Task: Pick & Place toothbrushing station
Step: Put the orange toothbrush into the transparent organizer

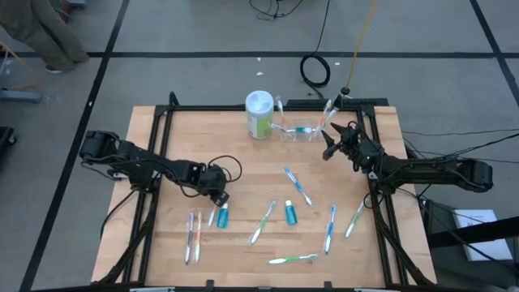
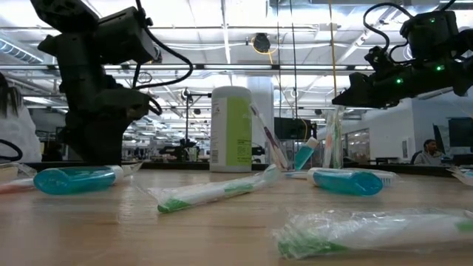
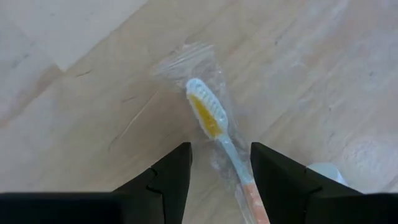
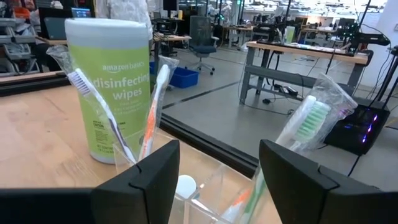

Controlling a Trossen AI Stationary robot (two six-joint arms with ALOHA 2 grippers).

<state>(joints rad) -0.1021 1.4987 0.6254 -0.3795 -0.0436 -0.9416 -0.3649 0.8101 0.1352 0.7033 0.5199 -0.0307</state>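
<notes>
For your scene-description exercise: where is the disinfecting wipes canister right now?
In the high view the wipes canister stands at the table's far edge, left of the clear holder.

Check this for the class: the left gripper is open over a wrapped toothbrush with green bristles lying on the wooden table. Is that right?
Not quite. The left wrist view shows the wrapped toothbrush has orange-yellow bristles, not green. The rest holds: the left gripper is open over it, and it lies on the wooden table.

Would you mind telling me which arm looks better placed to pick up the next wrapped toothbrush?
Probably the left: the left gripper is open, straddling the orange toothbrush. The right gripper hangs by the toothbrushing station.
</notes>
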